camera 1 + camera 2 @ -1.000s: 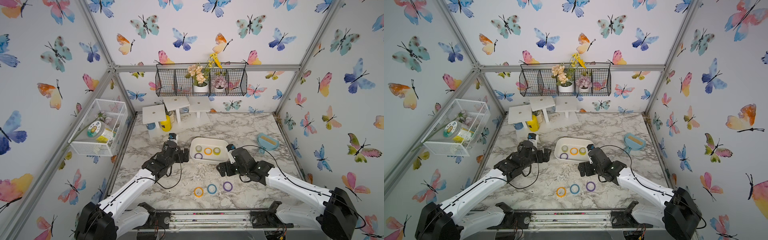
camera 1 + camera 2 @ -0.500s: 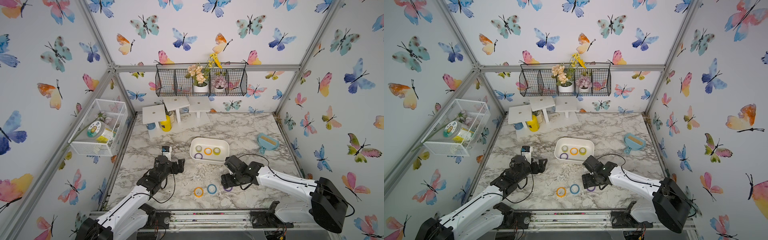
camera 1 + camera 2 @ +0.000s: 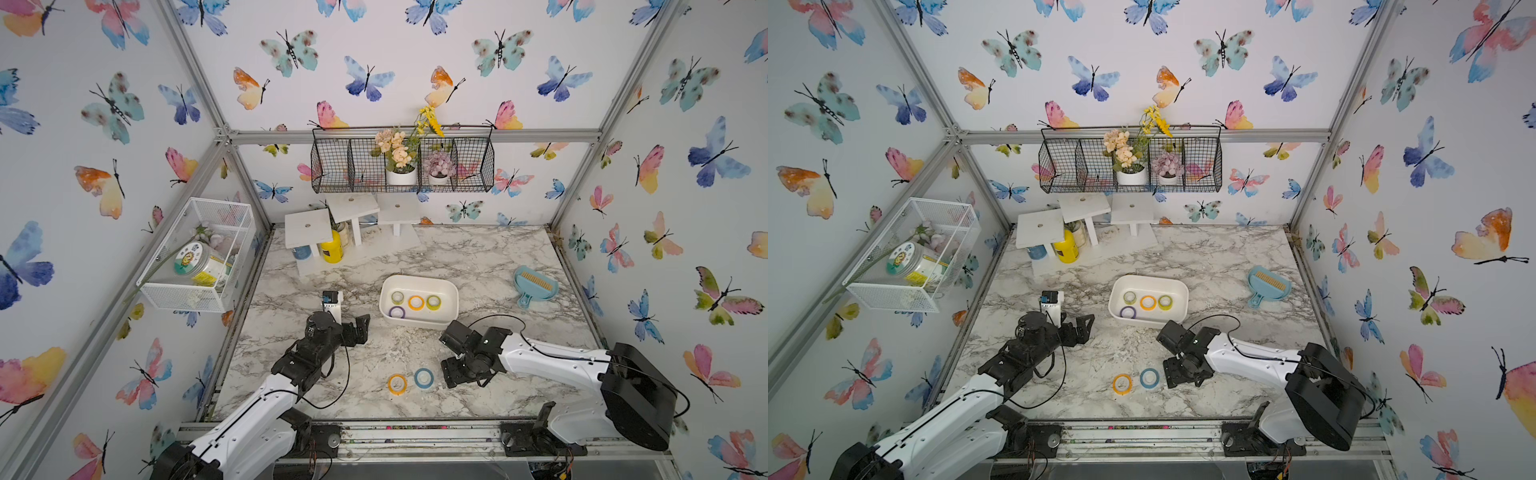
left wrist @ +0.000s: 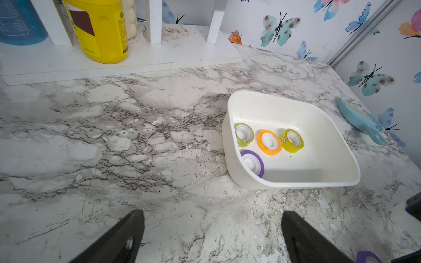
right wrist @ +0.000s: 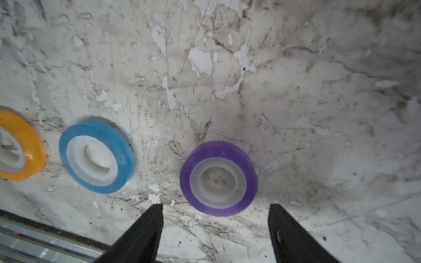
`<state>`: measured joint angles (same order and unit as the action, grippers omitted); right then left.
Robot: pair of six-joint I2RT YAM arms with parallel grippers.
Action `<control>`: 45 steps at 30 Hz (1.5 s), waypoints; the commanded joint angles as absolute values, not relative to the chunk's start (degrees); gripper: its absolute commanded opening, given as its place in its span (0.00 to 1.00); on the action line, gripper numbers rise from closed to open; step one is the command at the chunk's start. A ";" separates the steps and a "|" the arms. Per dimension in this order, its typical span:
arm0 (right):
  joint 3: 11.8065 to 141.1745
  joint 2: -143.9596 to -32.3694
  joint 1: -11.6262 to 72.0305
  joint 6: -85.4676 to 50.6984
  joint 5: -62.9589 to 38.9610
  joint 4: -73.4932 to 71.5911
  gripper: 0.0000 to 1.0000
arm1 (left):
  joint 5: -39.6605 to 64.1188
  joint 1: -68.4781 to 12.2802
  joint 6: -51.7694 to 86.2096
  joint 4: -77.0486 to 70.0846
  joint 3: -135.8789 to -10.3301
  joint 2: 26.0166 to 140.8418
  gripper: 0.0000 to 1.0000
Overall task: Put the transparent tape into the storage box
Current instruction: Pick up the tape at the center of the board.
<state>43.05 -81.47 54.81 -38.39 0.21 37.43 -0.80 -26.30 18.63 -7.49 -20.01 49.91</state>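
Right gripper (image 5: 215, 206): jaws apart, empty; the translucent purple tape roll with white core (image 5: 218, 178) lies flat on the marble table (image 5: 319, 91) just ahead of its fingertips, a blue tape roll (image 5: 96, 157) beside that. Left gripper (image 4: 210, 215): jaws wide, empty, the shallow white plastic storage box (image 4: 296, 184) ahead, holding four tape rolls (image 4: 268, 142)

my right fingers (image 5: 141, 234) are black. the table (image 5: 296, 91) is white marble with grey-brown veins and chipped pale patches. a purple roll (image 5: 218, 178), a blue roll (image 5: 96, 157) and an orange roll (image 5: 20, 145) of tape are tinted see-through, each on a whitish core. the storage box (image 4: 273, 94) is plain white. the walls (image 3: 415, 75) are white with pastel watercolour butterflies.
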 commanded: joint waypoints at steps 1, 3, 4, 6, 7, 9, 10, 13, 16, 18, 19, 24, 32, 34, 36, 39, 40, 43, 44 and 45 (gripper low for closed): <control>45.07 -83.50 55.11 -38.14 2.32 38.39 0.77 | -1.37 -26.16 17.73 -8.19 -20.13 51.01 0.99; 45.34 -84.49 55.28 -38.22 3.21 38.41 0.76 | -1.21 -26.11 17.74 -8.23 -20.30 51.49 0.99; 45.43 -84.83 55.35 -38.15 3.26 38.42 0.75 | -1.12 -26.16 17.75 -8.31 -20.35 51.67 0.99; 46.16 -85.83 55.44 -38.36 3.93 39.01 0.72 | -1.12 -26.10 17.72 -8.44 -20.32 52.07 0.99; 46.44 -86.27 55.61 -38.47 4.31 39.26 0.72 | -1.07 -26.15 17.68 -8.59 -20.38 52.13 0.99; 46.97 -86.96 56.19 -38.76 5.16 39.81 0.72 | -1.14 -26.15 17.70 -8.70 -20.33 52.38 0.99; 47.02 -87.09 56.40 -38.84 5.26 39.86 0.72 | -1.13 -26.11 17.73 -8.69 -20.34 52.54 0.99; 46.94 -87.41 56.77 -39.11 5.44 39.81 0.71 | -1.18 -26.11 17.67 -8.60 -20.50 52.99 0.99; 46.93 -88.19 57.19 -39.37 5.80 39.98 0.71 | -1.10 -26.18 17.64 -8.54 -20.61 53.42 0.99; 46.94 -88.58 57.39 -39.37 6.01 39.84 0.71 | -1.14 -26.17 17.67 -8.53 -20.67 53.53 0.99; 47.01 -88.81 57.48 -39.44 6.13 39.74 0.70 | -1.11 -26.11 17.62 -8.60 -20.70 53.53 0.99; 47.61 -89.82 57.73 -39.46 6.72 39.81 0.68 | -1.32 -26.11 17.67 -8.66 -20.62 53.34 0.99; 47.47 -91.31 57.92 -39.79 7.89 40.08 0.65 | -1.48 -26.15 17.58 -8.70 -20.69 53.77 0.99; 47.20 -91.32 57.92 -39.98 8.00 39.98 0.63 | -1.45 -26.15 17.53 -8.70 -20.73 53.87 0.99; 46.81 -91.23 57.92 -40.08 7.91 39.82 0.59 | -1.36 -26.11 17.58 -8.70 -20.68 53.97 0.99; 46.41 -91.10 57.92 -40.49 7.91 39.98 0.59 | -1.19 -26.10 17.58 -8.70 -20.75 53.98 0.99; 46.24 -90.92 57.92 -40.60 7.91 40.08 0.59 | -1.21 -26.18 17.58 -8.71 -20.78 53.97 0.99; 45.97 -90.12 57.92 -40.76 7.92 40.25 0.59 | -1.14 -26.11 17.53 -8.70 -20.74 53.92 0.99; 45.97 -89.71 57.92 -40.74 7.91 40.42 0.59 | -1.17 -26.11 17.58 -8.70 -20.72 53.88 0.99; 46.10 -89.29 57.92 -40.70 7.82 40.50 0.59 | -1.23 -26.11 17.58 -8.70 -20.63 53.88 0.99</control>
